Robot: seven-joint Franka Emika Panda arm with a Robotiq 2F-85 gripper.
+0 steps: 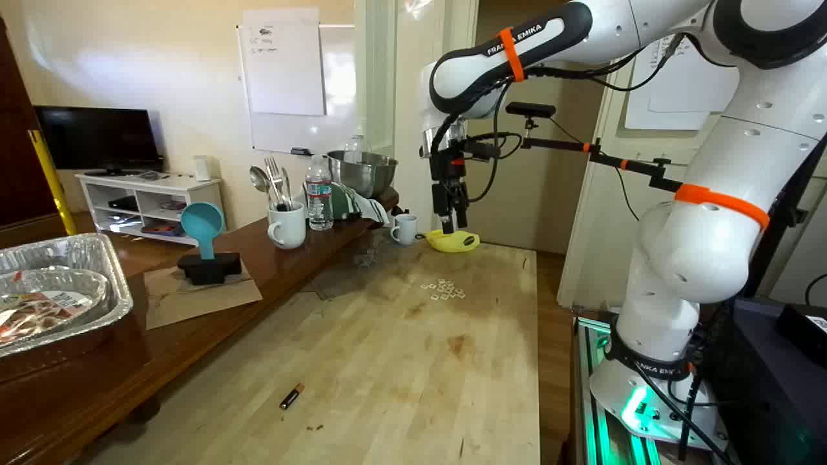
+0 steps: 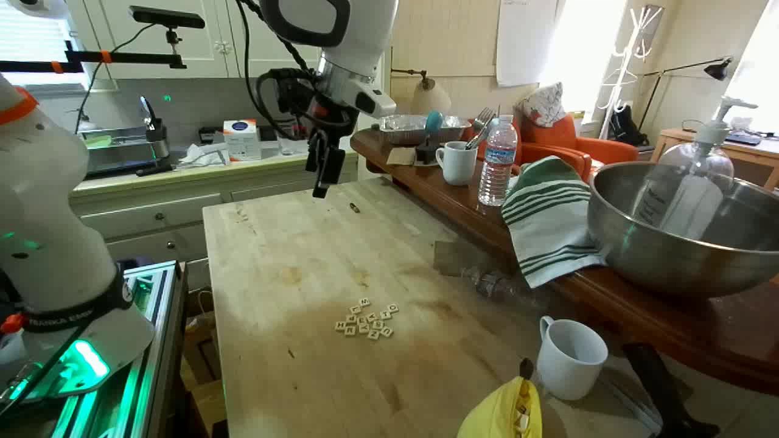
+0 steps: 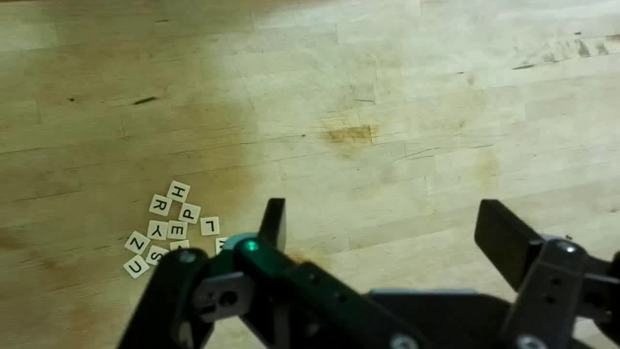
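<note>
Seemingly at a positioning step, the tool [image 3: 382, 218] hangs, jaws spread wide and empty, high beside the letter tiles [image 3: 177, 230] (some hidden in the wrist view) on the worktop [image 3: 411, 97], so gripping 1 would need aligning, then lowering.

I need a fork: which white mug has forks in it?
The white mug on the dark table, beside the water bottle. Forks stick out of it; nothing sticks out of the other mug, on the light table.
</note>
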